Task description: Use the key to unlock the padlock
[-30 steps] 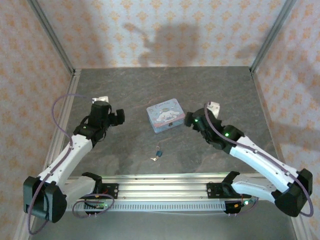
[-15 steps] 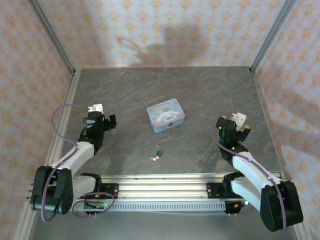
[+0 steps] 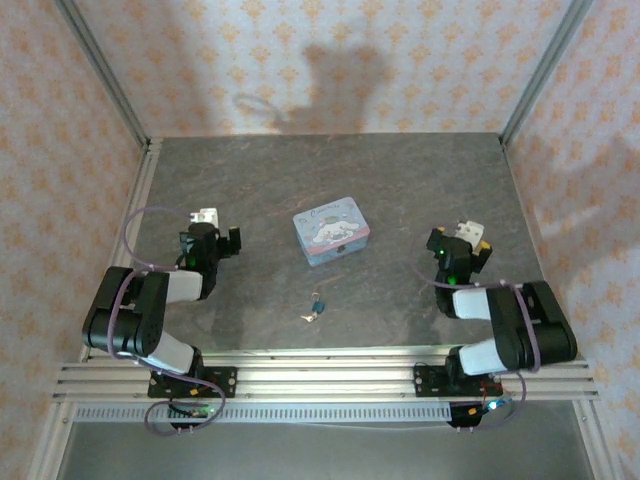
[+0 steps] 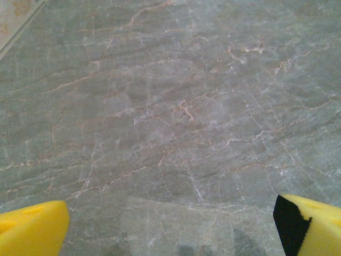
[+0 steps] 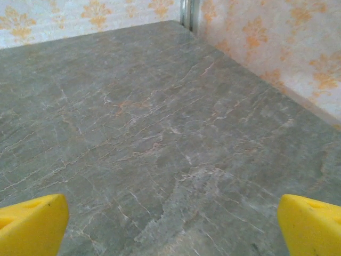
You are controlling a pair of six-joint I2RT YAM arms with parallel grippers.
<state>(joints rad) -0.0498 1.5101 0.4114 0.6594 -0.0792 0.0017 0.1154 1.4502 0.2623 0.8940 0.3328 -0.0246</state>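
- Left tool (image 3: 210,240), at nine o'clock on the grey marbled surface (image 3: 400,180), gapes wide and is empty.
- Tiny dark-teal padlock (image 3: 318,303) with thin pale metal key (image 3: 309,317) just beside it lies at six o'clock of the light-blue cartoon tin (image 3: 333,230), seemingly central so both arms can reach it.
- Right tool (image 3: 460,245), at three o'clock, is equally wide and empty.

Both arms have folded back toward their bases. The left hand (image 3: 214,234) has edged slightly farther left of the tin (image 3: 333,230). The right hand (image 3: 461,241), earlier just beside the tin's right edge, now sits well apart from it.
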